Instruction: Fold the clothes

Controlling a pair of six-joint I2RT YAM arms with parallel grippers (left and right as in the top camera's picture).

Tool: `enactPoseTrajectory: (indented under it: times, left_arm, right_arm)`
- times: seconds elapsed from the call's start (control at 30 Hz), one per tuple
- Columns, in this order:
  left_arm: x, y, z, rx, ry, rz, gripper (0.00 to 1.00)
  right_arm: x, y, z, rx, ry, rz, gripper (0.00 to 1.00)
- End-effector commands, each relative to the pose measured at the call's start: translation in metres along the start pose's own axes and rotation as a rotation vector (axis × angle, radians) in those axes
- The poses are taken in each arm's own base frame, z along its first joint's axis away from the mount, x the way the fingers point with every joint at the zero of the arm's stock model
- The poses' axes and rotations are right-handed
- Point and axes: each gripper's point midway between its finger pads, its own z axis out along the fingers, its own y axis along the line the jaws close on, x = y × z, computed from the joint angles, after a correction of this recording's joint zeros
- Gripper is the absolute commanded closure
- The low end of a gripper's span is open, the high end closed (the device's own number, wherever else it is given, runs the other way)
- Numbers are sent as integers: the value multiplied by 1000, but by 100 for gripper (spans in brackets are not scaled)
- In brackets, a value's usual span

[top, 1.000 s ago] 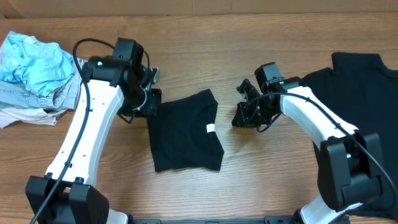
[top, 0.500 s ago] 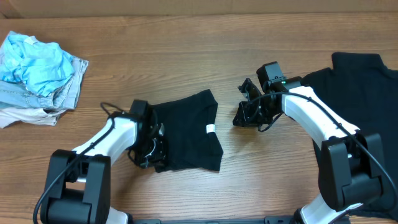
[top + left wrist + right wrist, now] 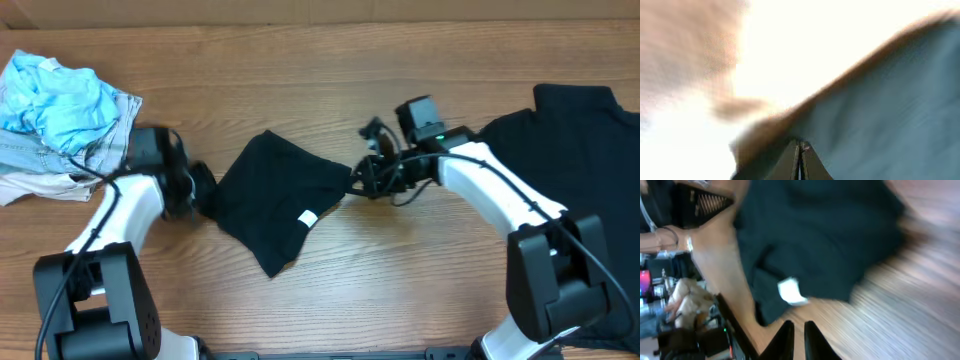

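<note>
White shells cover the left arm [image 3: 120, 205] and right arm [image 3: 490, 180] between black joints, black cables [image 3: 405, 198] loop alongside, and the left gripper [image 3: 800, 150] and right gripper [image 3: 799, 326] are black.

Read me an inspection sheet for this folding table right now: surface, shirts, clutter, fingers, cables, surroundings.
Surface: wooden table, no spills seen.
Job's things: folded black T-shirt lying askew mid-table, white tag facing up; second black T-shirt spread at the right.
Clutter: heap of light blue clothes at the far left.
Grippers: left gripper fingers closed at the folded shirt's left edge, grip unclear; right gripper nearly closed by its right corner, holding nothing.
Cables: black cable running along each arm.
Surroundings: nothing seen overhead; wrist views too blurred.
</note>
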Motion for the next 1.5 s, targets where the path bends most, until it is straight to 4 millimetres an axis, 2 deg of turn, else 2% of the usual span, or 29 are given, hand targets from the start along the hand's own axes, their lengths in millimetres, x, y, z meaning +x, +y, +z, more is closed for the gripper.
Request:
enactPoseTrajectory:
  times: [0.0,0.03,0.1,0.17,0.23,0.3,0.43,0.53,0.57,0.67,0.8,0.9,1.03,1.1,1.27,1.4,1.47]
  left_arm:
    - [-53,-44,-36,90,-120,139,83]
    - [-58,-55,-47,118,-117,156,78]
    - [-58,-65,-64,132,-85,165,71]
    - [-46,-64,-78,109,-12,153,58]
    - [-27,-58,-84,80,75,141,50]
    - [-3,-49,-86,49,174,122,48]
    - [39,-29,-77,4,326,91,31]
    - [66,-22,-64,20,404,60,11]
    - [73,-23,-60,48,424,49,0]
    - [95,-31,-45,157,473,14,0]
    - [115,-20,-22,174,480,-24,0]
    - [126,-21,-3,238,460,-101,0]
    - [124,-28,15,316,398,-192,0]
    - [117,-30,22,317,351,-194,0]
    - [96,-52,34,337,255,-196,0]
    - [98,-67,50,355,249,-173,0]
    - [101,-68,58,354,267,-170,4]
  right_arm:
    - [-12,25,11,-14,-43,-27,92]
    - [-18,22,14,30,-74,-10,93]
    - [-31,9,19,151,-150,53,95]
    - [-41,1,22,210,-206,107,95]
    - [-46,-1,27,203,-226,135,95]
    - [-50,-6,34,193,-236,189,95]
    - [-53,-21,53,171,-230,252,94]
    - [-48,-26,70,123,-182,270,94]
    - [-45,-28,75,117,-168,285,94]
    - [-37,-36,85,114,-132,324,94]
    - [-34,-41,88,121,-122,353,94]
    - [-35,-41,88,122,-126,350,94]
    - [-35,-41,88,122,-126,350,94]
    - [-34,-41,88,121,-125,350,94]
    - [-34,-41,88,119,-124,350,94]
    - [-34,-41,88,119,-123,351,94]
    - [-34,-41,88,119,-123,351,94]
